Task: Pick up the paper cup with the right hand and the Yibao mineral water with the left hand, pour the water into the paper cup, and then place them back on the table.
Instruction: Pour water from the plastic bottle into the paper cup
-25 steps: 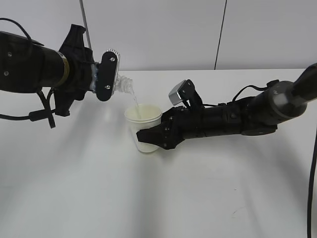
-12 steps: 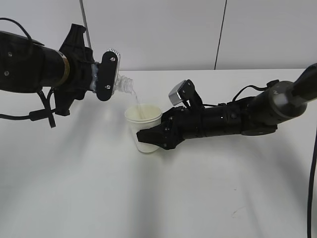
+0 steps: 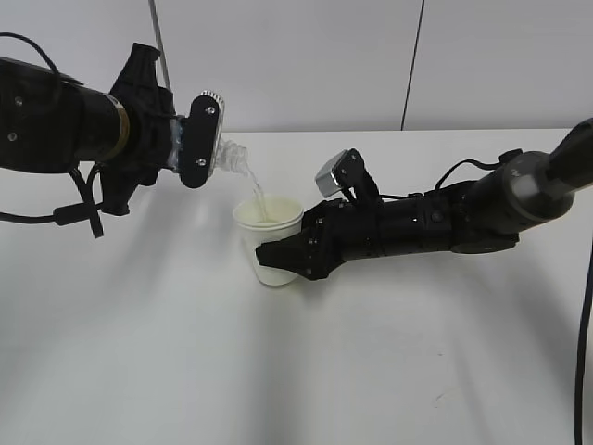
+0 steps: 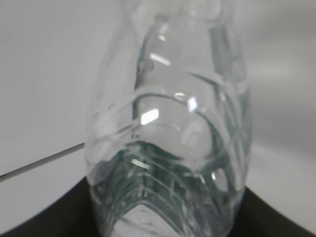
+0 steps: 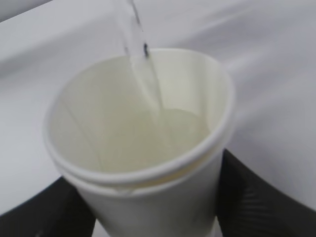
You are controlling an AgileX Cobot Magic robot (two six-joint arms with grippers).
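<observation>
My left gripper (image 3: pixel 193 141) is shut on the Yibao mineral water bottle (image 3: pixel 225 156) and holds it tipped, its open neck pointing right and down over the cup. A thin stream of water falls from the neck into the paper cup (image 3: pixel 269 239). My right gripper (image 3: pixel 289 256) is shut on the cup and holds it upright close above the white table (image 3: pixel 185 371). In the left wrist view the clear bottle (image 4: pixel 168 128) fills the frame between the dark fingers. In the right wrist view the cup (image 5: pixel 143 163) holds some water, with the stream entering near its far rim.
A white wall stands behind the table, with a thin dark vertical seam (image 3: pixel 413 65) and a grey pole (image 3: pixel 156 42). Black cables (image 3: pixel 79 215) hang from the left arm and along the right edge (image 3: pixel 586 352).
Both arms hold still. The water keeps flowing from the bottle into the cup.
</observation>
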